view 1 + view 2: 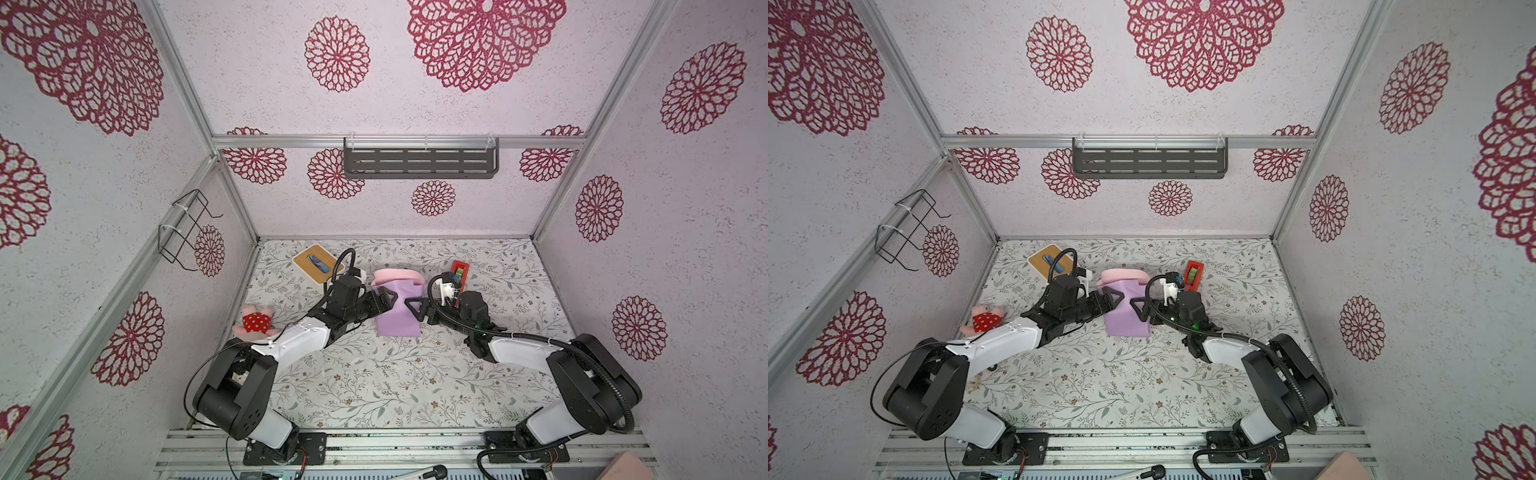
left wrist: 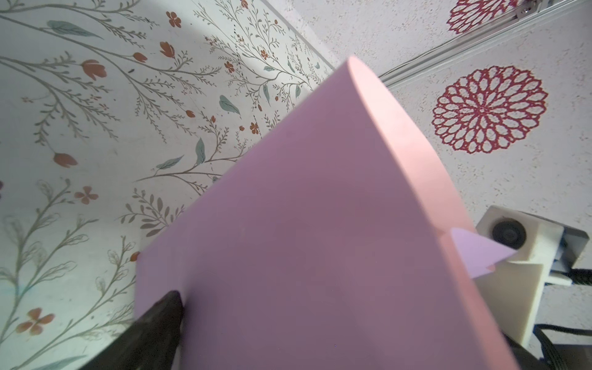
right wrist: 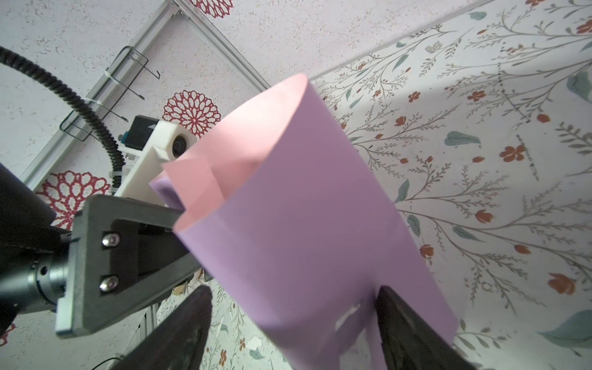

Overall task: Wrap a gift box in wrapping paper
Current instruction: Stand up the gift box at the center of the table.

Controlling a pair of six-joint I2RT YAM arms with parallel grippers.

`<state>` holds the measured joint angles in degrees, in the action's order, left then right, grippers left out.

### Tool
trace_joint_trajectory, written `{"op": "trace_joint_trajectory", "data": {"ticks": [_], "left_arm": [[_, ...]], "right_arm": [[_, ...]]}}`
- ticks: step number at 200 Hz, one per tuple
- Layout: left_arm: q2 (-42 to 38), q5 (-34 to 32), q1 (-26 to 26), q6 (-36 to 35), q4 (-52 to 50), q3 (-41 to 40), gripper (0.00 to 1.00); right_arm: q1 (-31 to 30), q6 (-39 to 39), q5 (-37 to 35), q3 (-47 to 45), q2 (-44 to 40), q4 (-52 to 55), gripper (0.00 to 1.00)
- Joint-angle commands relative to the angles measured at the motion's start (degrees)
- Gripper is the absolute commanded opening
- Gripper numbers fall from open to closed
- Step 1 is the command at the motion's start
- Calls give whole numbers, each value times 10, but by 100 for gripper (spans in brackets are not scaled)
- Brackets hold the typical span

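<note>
- The wrapping paper [image 1: 397, 320] stands at mid-table on the floral table covering [image 1: 374, 374] as an upright tube. Its lilac face is outward, and its pink face shows at the open top.
- I cannot see the gift box. I judge it sits inside the lower part of the tube.
- The left gripper [image 1: 390, 300] is at the tube's left flank with its jaws spread wide. In the left wrist view one finger [image 2: 160, 320] lies at the paper's edge, and the paper hides the other.
- The right gripper [image 1: 413, 308] is at the opposite flank, also spread wide. In the right wrist view its fingers [image 3: 403, 320] straddle the lower tube. One is against the paper; I cannot confirm contact for the other.
- I cannot tell whether either claw is squeezing the paper.
- Governing relation: the tube lies directly between the two claws, with its long axis vertical. Neither arm is nearer to the tube as a whole.
- The loose overlapping edges and a small lilac corner [image 2: 474, 253] face the left claw. I judge that arm better placed to press the seam down.
- Risk, as I judge it: the unsupported upper tube may buckle if pinched.
- The red tape dispenser [image 1: 459, 270] stands just behind the right wrist.
</note>
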<state>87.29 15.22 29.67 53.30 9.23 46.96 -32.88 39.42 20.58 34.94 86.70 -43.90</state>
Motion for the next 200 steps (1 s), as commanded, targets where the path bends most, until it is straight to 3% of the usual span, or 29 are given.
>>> {"op": "trace_joint_trajectory", "data": {"ticks": [1,56,91,124,164,200], "left_arm": [[-20,-10,17,9,48,-23,92],[-38,-73,47,-6,18,-55,82],[-42,-118,51,-25,-5,-58,74],[-29,-121,51,-40,-16,-49,73],[-18,-114,52,-44,-17,-42,73],[-18,-115,55,-48,-19,-37,75]], "right_arm": [[-13,-20,-8,-24,-30,-63,82],[-37,-38,-52,-74,-55,-81,77],[-52,-34,-138,-100,-80,-67,74],[-57,-39,-210,-74,-89,-3,78],[-59,-52,-193,-27,-66,30,83],[-60,-51,-221,15,-32,98,82]]}}
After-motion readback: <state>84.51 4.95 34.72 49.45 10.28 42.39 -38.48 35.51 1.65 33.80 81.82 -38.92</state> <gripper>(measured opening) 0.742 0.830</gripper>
